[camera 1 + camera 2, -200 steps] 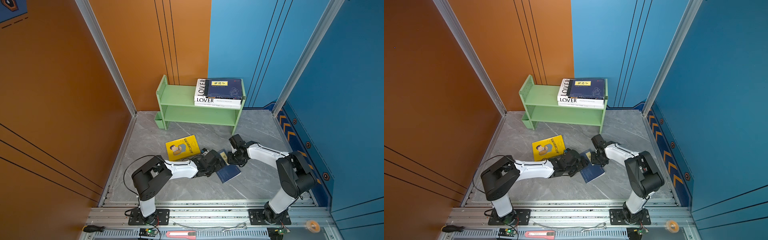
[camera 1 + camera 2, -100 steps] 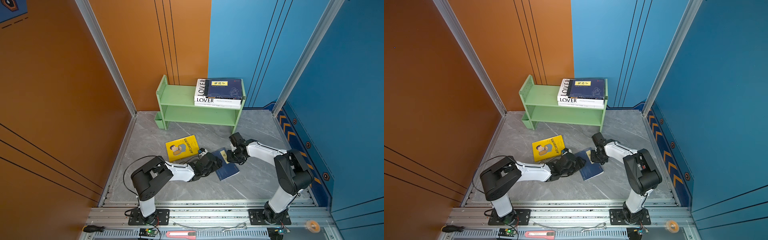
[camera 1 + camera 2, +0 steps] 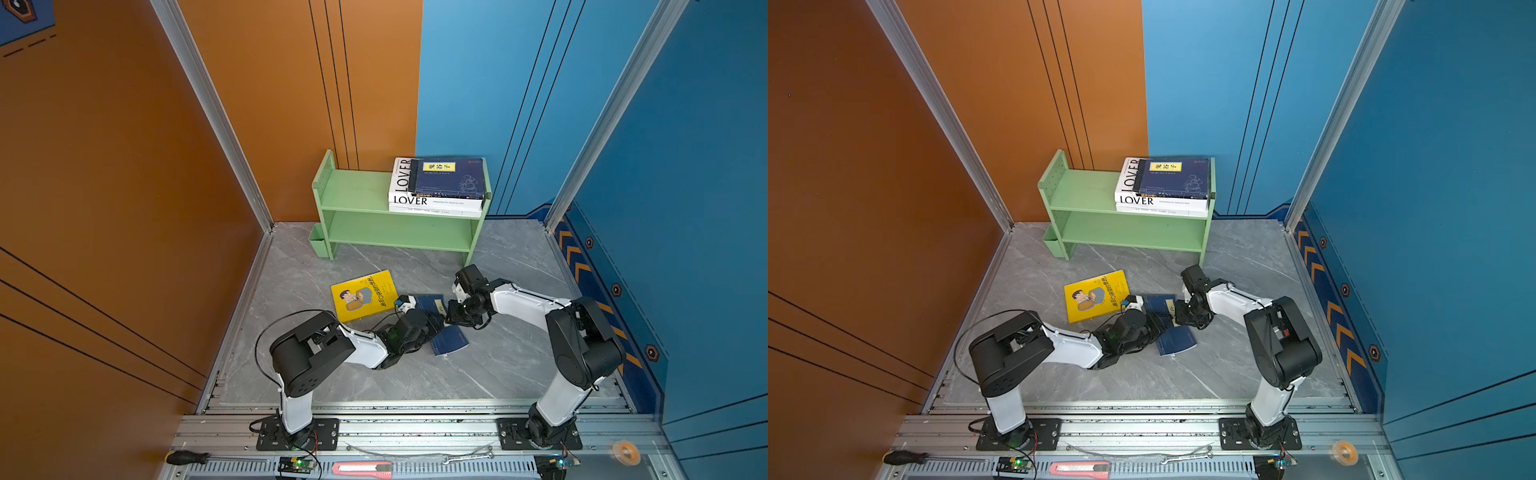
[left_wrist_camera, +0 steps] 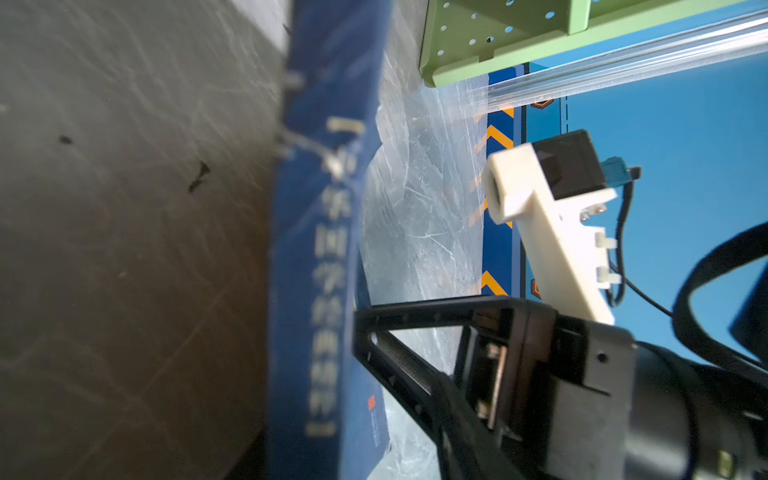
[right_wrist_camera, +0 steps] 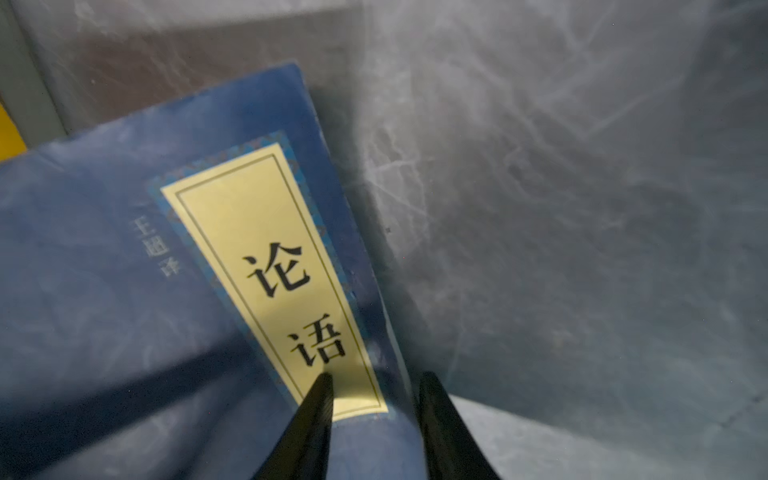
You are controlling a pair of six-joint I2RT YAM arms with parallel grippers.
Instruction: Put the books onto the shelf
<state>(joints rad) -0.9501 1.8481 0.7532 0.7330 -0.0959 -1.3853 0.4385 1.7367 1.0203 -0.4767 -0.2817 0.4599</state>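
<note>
The pale green shelf (image 3: pixel 357 195) (image 3: pixel 1084 193) stands at the back. On the right of its top tier lies a stack: a navy yellow-labelled book (image 3: pixel 451 176) over the white "LOVER" book (image 3: pixel 409 200) and another white one. The yellow cartoon book (image 3: pixel 363 295) lies flat on the floor. Beside it lies a second navy book (image 3: pixel 451 338) (image 5: pixel 124 257), with one edge raised. My right gripper (image 3: pixel 451 319) (image 5: pixel 376 378) is part open at that edge, one finger on the yellow label. My left gripper (image 3: pixel 432 326) is at the book's spine (image 4: pixel 320 249); its jaws are hidden.
A small green cup (image 3: pixel 318 245) hangs at the shelf's left foot. Orange and blue walls close in the grey floor (image 3: pixel 498 365). On the front rail lie a screwdriver (image 3: pixel 183 457), a red knife (image 3: pixel 361 467), a wrench (image 3: pixel 465 457) and a tape roll (image 3: pixel 625 453).
The left gripper has pushed a little closer against the navy book, which has shifted slightly. The right gripper stays part open at the book's label-side edge.
</note>
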